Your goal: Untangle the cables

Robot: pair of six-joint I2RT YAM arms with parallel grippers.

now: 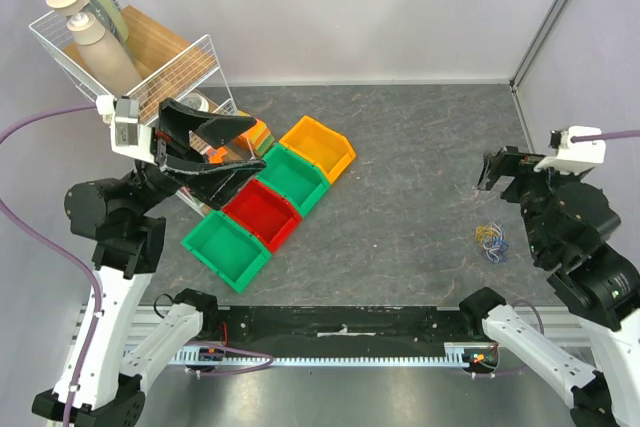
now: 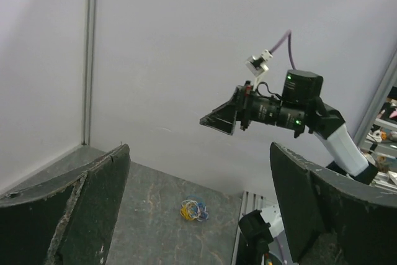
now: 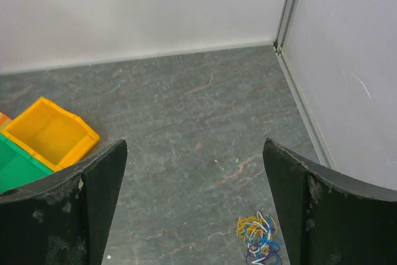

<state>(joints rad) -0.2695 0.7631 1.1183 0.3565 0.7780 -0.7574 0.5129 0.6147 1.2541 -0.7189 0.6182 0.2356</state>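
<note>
The cables [image 1: 490, 239] are a small tangle of thin yellow, blue and white wires lying on the grey table at the right. The tangle also shows in the left wrist view [image 2: 194, 210] and in the right wrist view [image 3: 259, 239]. My right gripper [image 1: 497, 169] is open and empty, held above the table just behind the tangle; the tangle lies near its right finger [image 3: 322, 209]. My left gripper [image 1: 235, 147] is open and empty, raised over the coloured bins at the left, far from the tangle.
A row of bins runs diagonally at the left: yellow [image 1: 317, 146], green [image 1: 291, 176], red [image 1: 262, 213], green [image 1: 226, 249]. A wire basket [image 1: 140, 57] with bottles and a board stands at the back left. A wall post [image 1: 545, 17] marks the right corner.
</note>
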